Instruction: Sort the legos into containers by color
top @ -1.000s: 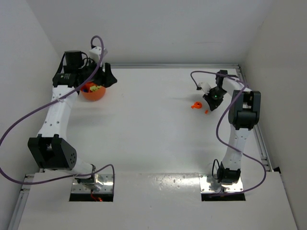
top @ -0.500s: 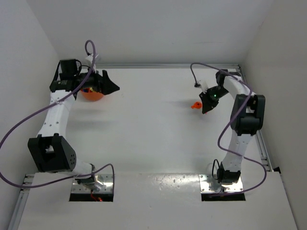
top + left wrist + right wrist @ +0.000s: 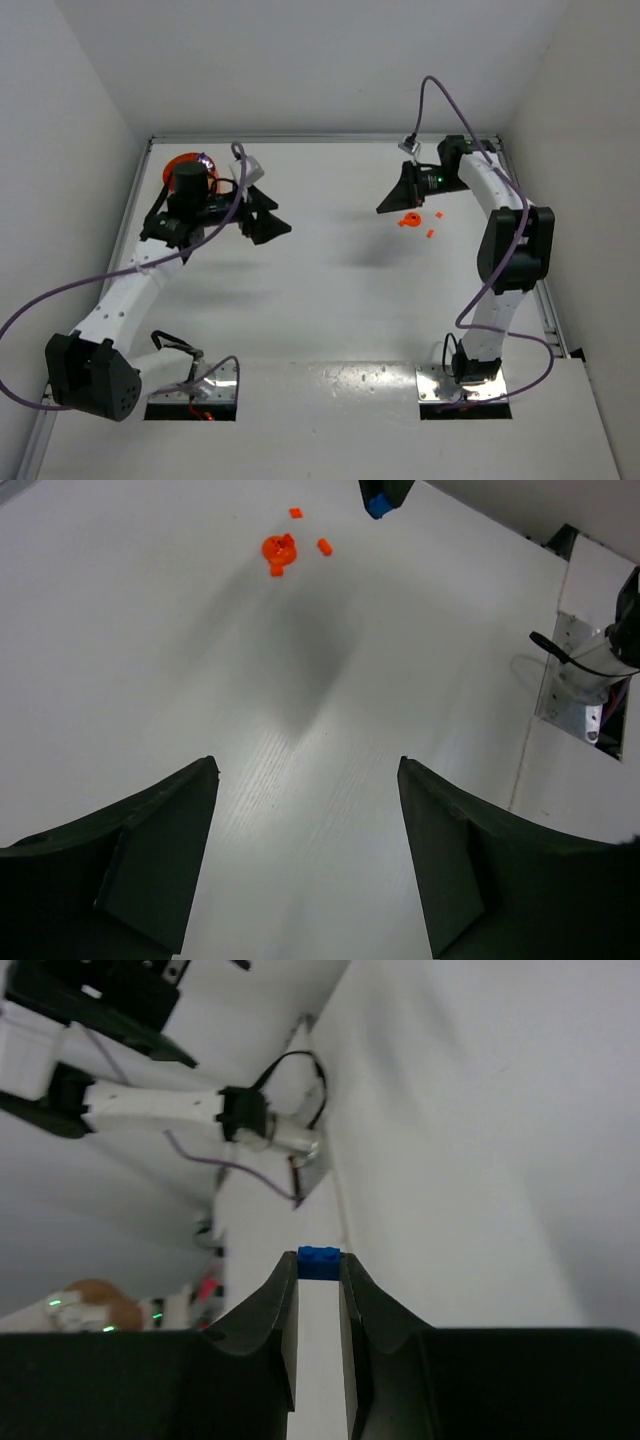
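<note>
My right gripper [image 3: 386, 204] is shut on a small blue lego [image 3: 318, 1257] pinched at its fingertips [image 3: 318, 1268], held above the table at the back right. The same blue lego [image 3: 378, 505] shows at the top edge of the left wrist view. Just right of and below that gripper, several tiny orange legos [image 3: 408, 220] lie loose on the table, seen too as orange legos [image 3: 280, 548] in the left wrist view. My left gripper [image 3: 274, 212] [image 3: 305, 765] stands open with nothing in it, pointing right over bare table. The orange bowl [image 3: 172, 163] sits in the back left corner, partly hidden by the left arm.
White walls close off the table at the back and both sides, with a metal rail [image 3: 545, 300] along the right edge. The arm bases [image 3: 190, 385] sit on metal plates at the near edge. Purple cables loop off both arms.
My left arm has swung away from the orange bowl toward the middle of the table, its jaws open. My right gripper has moved left off the orange pieces, still holding the blue lego.
</note>
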Controlling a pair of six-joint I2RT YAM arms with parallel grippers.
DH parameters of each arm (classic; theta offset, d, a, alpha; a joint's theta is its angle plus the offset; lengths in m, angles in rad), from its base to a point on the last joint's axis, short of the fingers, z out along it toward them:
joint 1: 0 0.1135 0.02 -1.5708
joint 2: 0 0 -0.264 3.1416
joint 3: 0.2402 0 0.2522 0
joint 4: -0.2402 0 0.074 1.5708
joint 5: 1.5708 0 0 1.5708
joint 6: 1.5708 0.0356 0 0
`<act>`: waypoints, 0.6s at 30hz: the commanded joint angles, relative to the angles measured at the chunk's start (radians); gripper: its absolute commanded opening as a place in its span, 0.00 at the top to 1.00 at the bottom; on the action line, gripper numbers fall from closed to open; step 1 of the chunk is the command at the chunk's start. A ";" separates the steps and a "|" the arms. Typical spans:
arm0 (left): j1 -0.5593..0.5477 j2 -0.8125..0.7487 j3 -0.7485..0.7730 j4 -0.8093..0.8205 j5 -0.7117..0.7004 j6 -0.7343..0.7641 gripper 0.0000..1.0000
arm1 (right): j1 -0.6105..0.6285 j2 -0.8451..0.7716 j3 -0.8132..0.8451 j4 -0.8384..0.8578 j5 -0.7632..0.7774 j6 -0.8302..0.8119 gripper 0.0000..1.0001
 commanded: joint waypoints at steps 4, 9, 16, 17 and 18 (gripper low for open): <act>-0.135 0.019 -0.037 0.139 -0.111 -0.002 0.26 | 0.067 -0.112 -0.173 0.428 -0.298 0.582 0.95; -0.259 0.103 0.038 0.139 -0.122 0.008 0.32 | 0.103 -0.122 -0.265 0.611 -0.298 0.824 0.95; -0.401 0.238 0.124 0.191 -0.179 -0.030 0.42 | 0.146 -0.178 -0.381 0.945 -0.258 1.167 0.96; -0.401 0.238 0.124 0.211 -0.197 -0.049 0.43 | 0.146 -0.178 -0.421 0.986 -0.248 1.249 0.96; -0.401 0.254 0.124 0.234 -0.215 -0.067 0.43 | 0.146 -0.194 -0.441 1.026 -0.237 1.288 0.97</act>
